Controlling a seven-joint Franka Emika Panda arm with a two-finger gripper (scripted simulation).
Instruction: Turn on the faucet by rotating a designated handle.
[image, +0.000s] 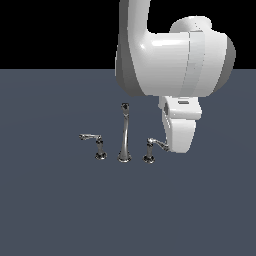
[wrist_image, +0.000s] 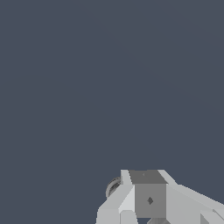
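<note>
Dark slate-grey floor (image: 60, 210) fills the scene, flat and bare, under a black backdrop. On it stands a small chrome faucet (image: 124, 134): a tall slim spout in the middle, with a short lever post on each side. The handle (image: 153, 148) you want is the post on the exterior view's right, its flat lever pointing toward that same side. The other handle (image: 95, 144), well apart on the left, points the opposite way.

Your white arm hangs over the set, and the gripper (image: 178, 144) sits just beside the lever's tip, seeming to touch or overlap it. Its fingers are hidden behind the hand, so you cannot tell if the jaws are parted or closed. The wrist view shows only floor, the white-and-grey gripper (wrist_image: 148, 199) and a sliver of chrome.

Expect the lever to feel rigid, slick and polished, pivoting on its post. Push or grip near the outer tip for leverage.

No brand, label or writing is visible anywhere.
</note>
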